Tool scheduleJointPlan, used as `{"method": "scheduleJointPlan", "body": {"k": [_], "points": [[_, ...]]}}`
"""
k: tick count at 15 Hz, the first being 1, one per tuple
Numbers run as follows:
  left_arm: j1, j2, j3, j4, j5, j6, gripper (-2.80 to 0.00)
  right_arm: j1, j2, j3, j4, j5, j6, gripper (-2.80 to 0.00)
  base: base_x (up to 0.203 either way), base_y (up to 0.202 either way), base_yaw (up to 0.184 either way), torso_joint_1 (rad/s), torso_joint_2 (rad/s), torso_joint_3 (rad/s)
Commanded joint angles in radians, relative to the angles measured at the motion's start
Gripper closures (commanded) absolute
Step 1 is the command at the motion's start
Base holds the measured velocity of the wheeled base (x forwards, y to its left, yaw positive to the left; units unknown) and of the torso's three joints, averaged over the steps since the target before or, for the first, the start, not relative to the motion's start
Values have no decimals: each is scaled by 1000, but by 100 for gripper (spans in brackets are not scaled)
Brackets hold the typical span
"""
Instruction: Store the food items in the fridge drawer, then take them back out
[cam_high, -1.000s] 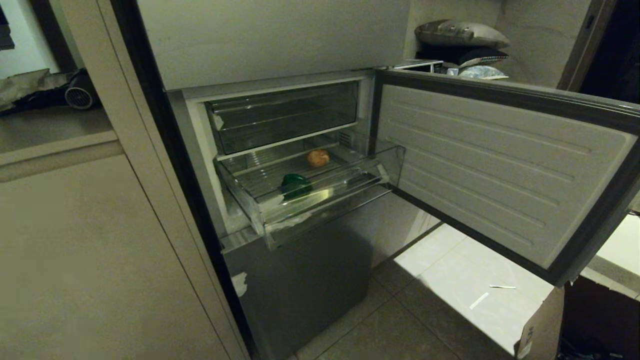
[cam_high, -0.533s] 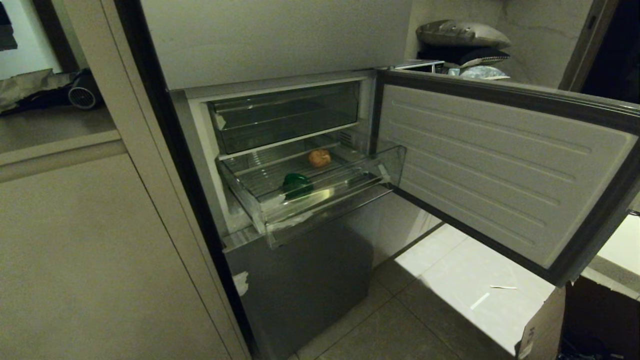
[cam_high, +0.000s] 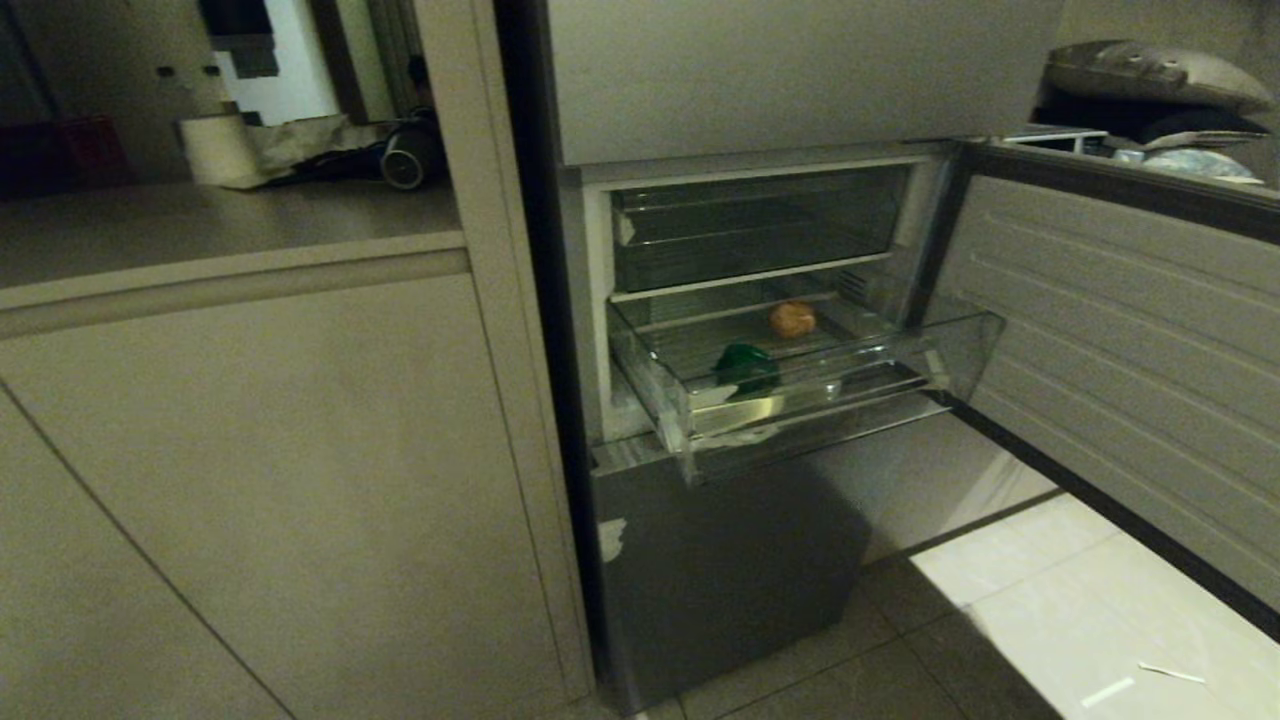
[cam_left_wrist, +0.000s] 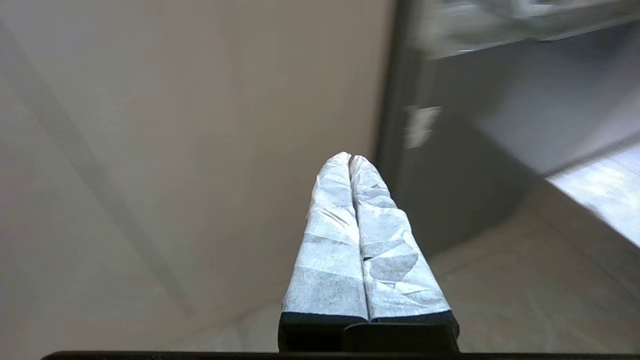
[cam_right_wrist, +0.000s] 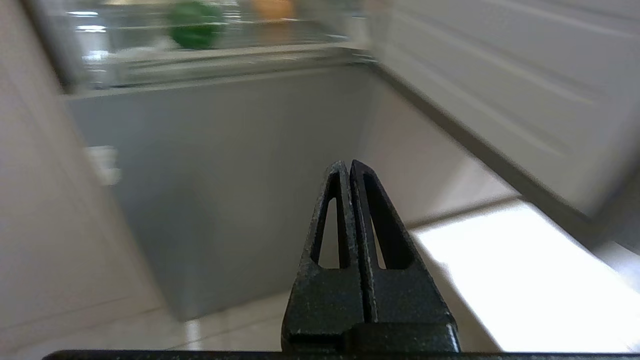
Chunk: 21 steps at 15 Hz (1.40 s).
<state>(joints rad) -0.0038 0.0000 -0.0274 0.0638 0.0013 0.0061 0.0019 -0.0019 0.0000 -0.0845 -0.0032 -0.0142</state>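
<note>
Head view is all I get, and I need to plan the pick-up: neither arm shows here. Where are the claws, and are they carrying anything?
Observer: The left claw is shut and empty, low by the cabinet side, near the fridge's lower door.
Operator: And the right one?
Observer: The right claw is shut too, holding nothing, pointing at the same lower door from below the drawer.
Operator: Can either wrist camera see the food?
Observer: Only the right wrist: the green item and the orange item show blurred through the drawer's clear front, well above the claw.
</note>
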Motion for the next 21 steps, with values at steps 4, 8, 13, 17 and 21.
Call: {"method": "scheduleJointPlan", "body": {"k": [4,8,13,17,21], "points": [[1,2,0,1,0,0,0,0,75,31,-1,-6,23,0,2,-7,171,3,6,3],[-1,2,0,1,0,0,0,14,386,31,-89,-4,26,0,0,-1,50,1,0,0],[-1,2,0,1,0,0,0,21,858,-35,-359,52,58,0,0,0,0,0,0,0],[0,2,0,1,0,0,0,22,1223,-190,-495,83,84,0,0,0,0,0,0,0],[-1,2,0,1,0,0,0,23,1539,-346,-654,95,108,0,0,0,0,0,0,0]]}}
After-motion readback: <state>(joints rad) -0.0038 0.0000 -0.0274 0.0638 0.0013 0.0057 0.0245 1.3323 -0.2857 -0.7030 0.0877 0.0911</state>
